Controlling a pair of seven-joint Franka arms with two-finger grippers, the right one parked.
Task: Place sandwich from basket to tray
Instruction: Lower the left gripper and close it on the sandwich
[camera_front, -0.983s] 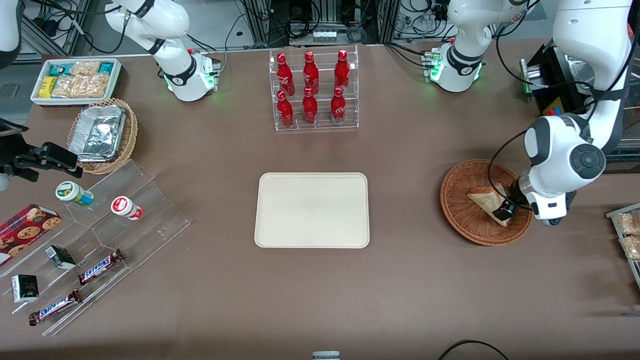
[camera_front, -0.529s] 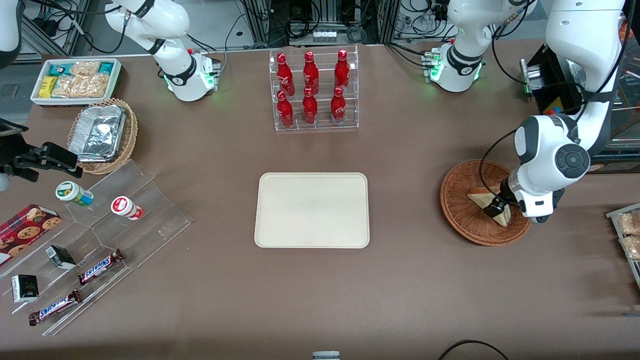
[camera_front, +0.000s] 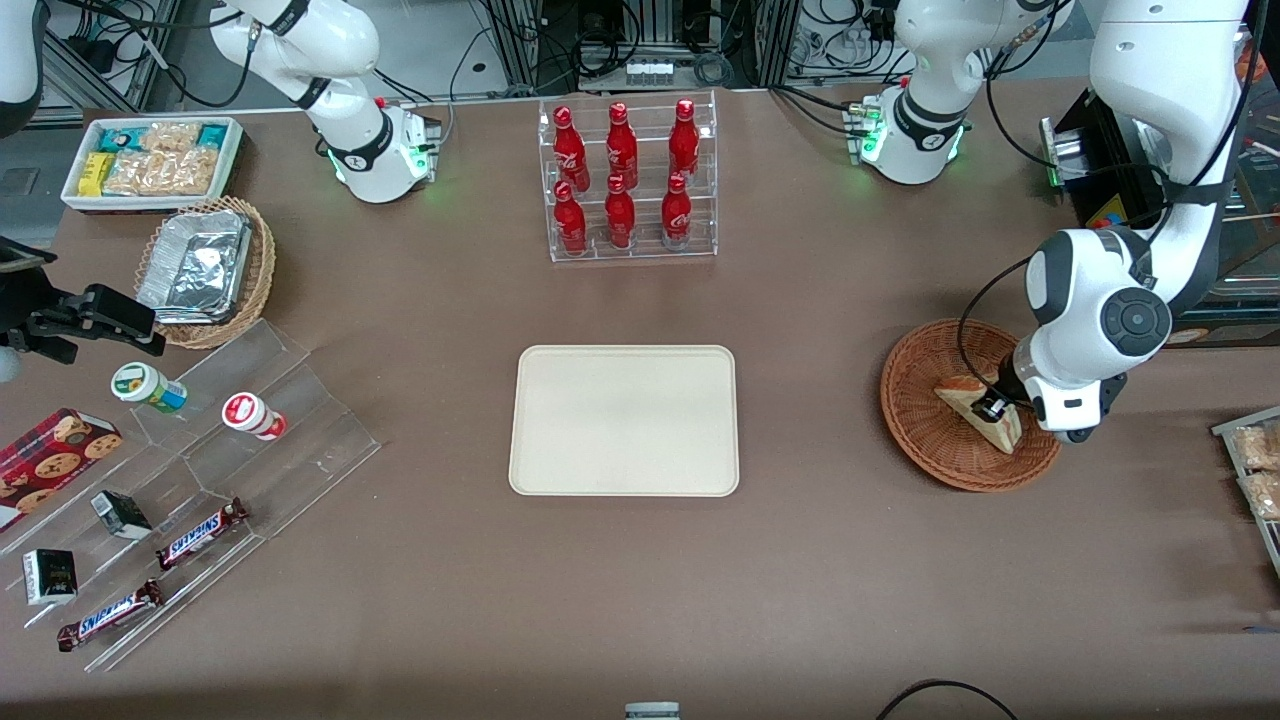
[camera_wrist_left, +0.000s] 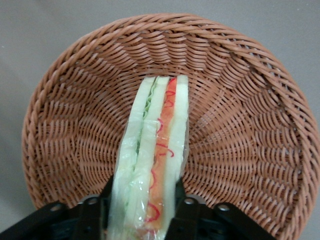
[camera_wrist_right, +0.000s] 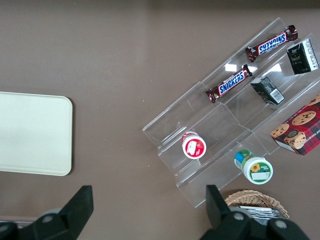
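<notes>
The sandwich (camera_front: 962, 398), a wrapped wedge of white bread with red and yellowish filling, stands on edge in the reddish-brown wicker basket (camera_front: 925, 430) toward the working arm's end of the table. My left gripper (camera_front: 992, 410) is down in the basket at the sandwich's wide end. In the left wrist view the sandwich (camera_wrist_left: 157, 135) runs between the two black fingers (camera_wrist_left: 102, 210), which press on both its bread faces, and the basket (camera_wrist_left: 75, 125) wall rises around it. The gripper (camera_wrist_left: 142, 212) is shut on the sandwich. The cream tray (camera_front: 625, 420) lies bare at the table's middle and also shows in the right wrist view (camera_wrist_right: 30, 132).
A clear rack of red bottles (camera_front: 627, 180) stands farther from the camera than the tray. Toward the parked arm's end are a tan basket with foil container (camera_front: 205, 270), a white snack box (camera_front: 150, 160) and a clear stepped stand (camera_front: 200, 480) with snacks. Packets (camera_front: 1258, 465) lie beside the basket.
My left gripper has moved a little along the sandwich, away from the camera and toward the tray, and settled over its wide end. The sandwich and basket have stayed in place.
</notes>
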